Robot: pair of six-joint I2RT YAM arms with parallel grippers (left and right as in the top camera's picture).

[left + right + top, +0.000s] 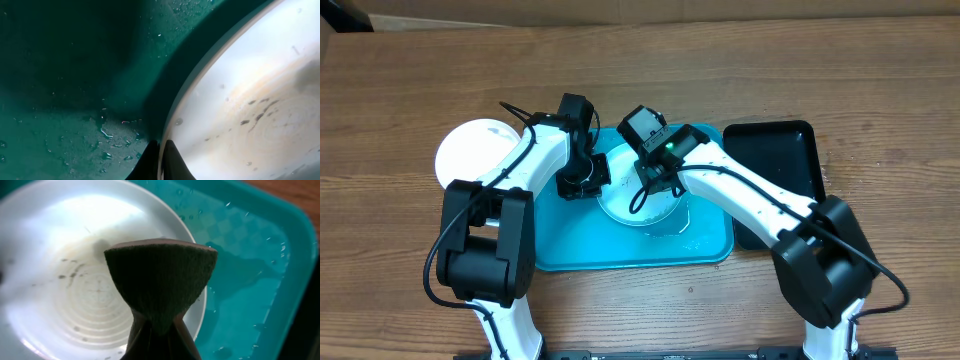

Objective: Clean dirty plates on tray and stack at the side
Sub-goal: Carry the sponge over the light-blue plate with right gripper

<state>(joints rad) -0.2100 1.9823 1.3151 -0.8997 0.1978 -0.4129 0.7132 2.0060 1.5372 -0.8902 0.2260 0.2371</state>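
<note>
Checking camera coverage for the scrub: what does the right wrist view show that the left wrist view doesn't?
Only right wrist: the right pincer clamping a dark sponge over the smeared plate, plus the raised rim of the tray. Only left wrist: the left pincer pinching the plate's edge. Both: the plate's dark smears and the wet turquoise tray floor.

Overhead, both arms cover much of the tray (620, 255), and the right wrist hides the far side of the smeared plate (660, 213). The left arm overlaps the white plate (460, 155), and the right arm crosses the black tray (775, 150). The left wrist view cuts the smeared plate off at right and bottom and shows only the tips of the left gripper (160, 162). In the right wrist view the sponge (160, 280) masks part of that plate.
</note>
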